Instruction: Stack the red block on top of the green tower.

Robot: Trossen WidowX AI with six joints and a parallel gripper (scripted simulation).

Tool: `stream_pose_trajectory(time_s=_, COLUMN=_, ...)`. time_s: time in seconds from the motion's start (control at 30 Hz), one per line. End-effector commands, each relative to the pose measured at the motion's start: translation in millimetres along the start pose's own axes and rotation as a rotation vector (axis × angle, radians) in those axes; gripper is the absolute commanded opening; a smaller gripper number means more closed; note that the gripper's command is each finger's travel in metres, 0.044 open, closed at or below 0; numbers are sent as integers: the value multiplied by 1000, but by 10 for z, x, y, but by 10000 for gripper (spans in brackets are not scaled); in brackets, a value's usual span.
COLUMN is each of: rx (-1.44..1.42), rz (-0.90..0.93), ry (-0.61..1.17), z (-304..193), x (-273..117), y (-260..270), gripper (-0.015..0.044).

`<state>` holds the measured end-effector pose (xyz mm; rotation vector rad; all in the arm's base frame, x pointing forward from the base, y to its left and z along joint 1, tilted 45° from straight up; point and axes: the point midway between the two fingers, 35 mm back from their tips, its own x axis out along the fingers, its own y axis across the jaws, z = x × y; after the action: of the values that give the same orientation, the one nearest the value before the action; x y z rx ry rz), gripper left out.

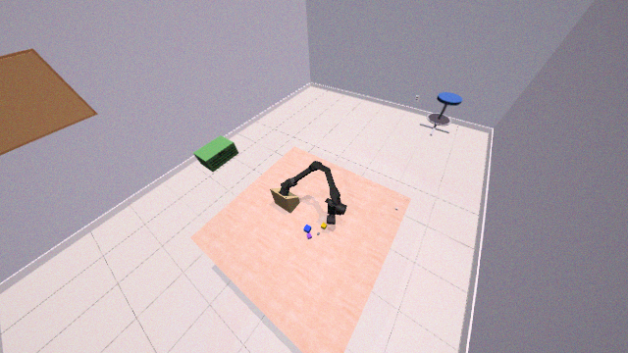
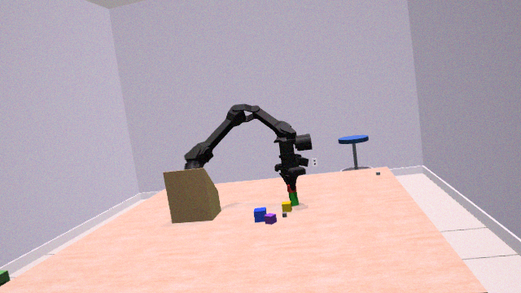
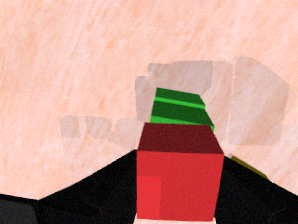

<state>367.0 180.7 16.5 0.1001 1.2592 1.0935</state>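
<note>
The black parallel-jaw gripper (image 3: 174, 183) is clamped on the small red cube-shaped block (image 3: 178, 175), its two dark fingers pressing the block's left and right sides at a partly open spread set by the block's width. Directly below the gripper, and a little ahead of it as the wrist view looks down, stands the green tower of stacked blocks (image 3: 178, 110); only its top and a strip of its upper side show past the far edge of the red block. In the exterior view the red block (image 2: 290, 189) sits right at the tip of the gripper (image 2: 291, 184) with the green tower (image 2: 294, 198) just beneath it; the two look to be touching or very nearly so, but whether the block's weight is already on the tower cannot be told from here. A yellow cube (image 2: 286, 206) lies just beside the tower's foot, with a blue cube (image 2: 260, 214) and a purple cube (image 2: 270, 218) farther out to the gripper's side. By my reading the pick-up and carry are done and the tower stands upright; what remains is to settle the block squarely on top, open the fingers without dragging it sideways, and lift clear so it rests alone. Alignment deserves care.
</note>
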Motion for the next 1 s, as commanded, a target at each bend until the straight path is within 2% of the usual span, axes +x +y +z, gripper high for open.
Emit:
stream_pose_trajectory(time_s=0.0, rx=3, rz=3, ry=-1, z=3, x=-46, y=-1, gripper=0)
stream_pose_trajectory(time_s=0.57, rx=4, rz=1, ry=2, z=-4, x=-4, y=2, gripper=440)
stream_pose_trajectory(time_s=0.97, rx=4, rz=1, ry=2, z=-4, x=-4, y=2, gripper=440)
